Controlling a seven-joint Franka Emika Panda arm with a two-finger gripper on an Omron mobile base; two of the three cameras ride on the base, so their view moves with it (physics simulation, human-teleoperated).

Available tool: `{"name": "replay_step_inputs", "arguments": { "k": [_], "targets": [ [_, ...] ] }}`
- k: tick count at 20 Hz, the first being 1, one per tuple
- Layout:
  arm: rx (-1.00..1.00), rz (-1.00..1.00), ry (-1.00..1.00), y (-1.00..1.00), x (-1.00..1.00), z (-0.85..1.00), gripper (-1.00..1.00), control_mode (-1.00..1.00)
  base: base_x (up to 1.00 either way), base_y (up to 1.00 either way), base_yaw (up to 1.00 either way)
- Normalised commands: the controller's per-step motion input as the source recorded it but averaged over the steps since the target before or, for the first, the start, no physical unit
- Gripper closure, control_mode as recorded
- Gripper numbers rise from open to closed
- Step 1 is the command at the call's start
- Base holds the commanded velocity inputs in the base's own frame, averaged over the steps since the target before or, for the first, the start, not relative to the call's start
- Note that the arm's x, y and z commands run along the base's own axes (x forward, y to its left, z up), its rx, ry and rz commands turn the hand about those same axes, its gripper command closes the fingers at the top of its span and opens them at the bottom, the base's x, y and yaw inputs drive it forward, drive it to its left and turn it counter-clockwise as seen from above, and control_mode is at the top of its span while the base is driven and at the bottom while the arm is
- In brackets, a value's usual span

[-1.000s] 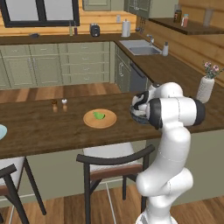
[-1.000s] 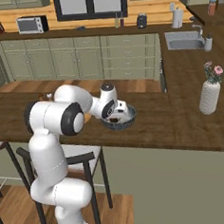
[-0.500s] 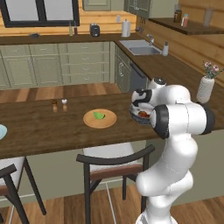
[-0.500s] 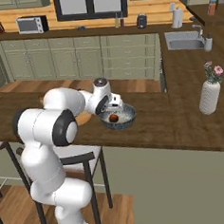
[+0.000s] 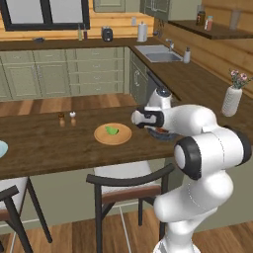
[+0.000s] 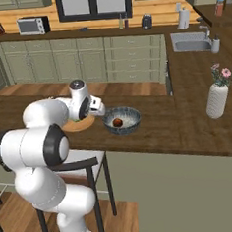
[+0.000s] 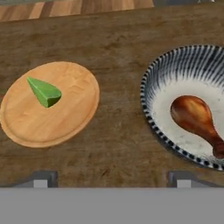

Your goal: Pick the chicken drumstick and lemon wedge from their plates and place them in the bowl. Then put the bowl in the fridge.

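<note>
With our gripper spread wide and empty, the small green-yellow lemon wedge on the round tan wooden plate lies ahead-left, pointing away leftward.

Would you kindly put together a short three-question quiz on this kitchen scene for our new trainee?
1. True or false: the chicken drumstick lies inside the bowl.
2. What does the lemon wedge rest on? A) the wooden plate B) the bowl C) the bare counter
3. Fill in: the gripper hovers above the counter between the wooden plate and the ____.

Key: 1 true; 2 A; 3 bowl.
</note>
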Motion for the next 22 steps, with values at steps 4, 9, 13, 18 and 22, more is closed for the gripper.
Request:
{"name": "replay_step_inputs", "arguments": {
  "k": [4, 9, 13, 18, 22],
  "targets": [
    [-0.08, 0.07, 0.0, 0.49, 0.0, 0.13, -1.0, -1.0, 0.0, 0.0, 0.0],
    [-0.04, 0.25, 0.07, 0.11, 0.16, 0.0, -1.0, -1.0, 0.0, 0.0, 0.0],
    [-0.02, 0.28, 0.19, 0.36, 0.33, 0.0, -1.0, -1.0, 0.0, 0.0, 0.0],
    [-0.07, 0.13, 0.25, 0.46, 0.42, 0.0, -1.0, -1.0, 0.0, 0.0, 0.0],
    [-0.06, 0.0, 0.25, 0.42, 0.58, -0.09, -1.0, -1.0, 0.0, 0.0, 0.0]
  ]
}}
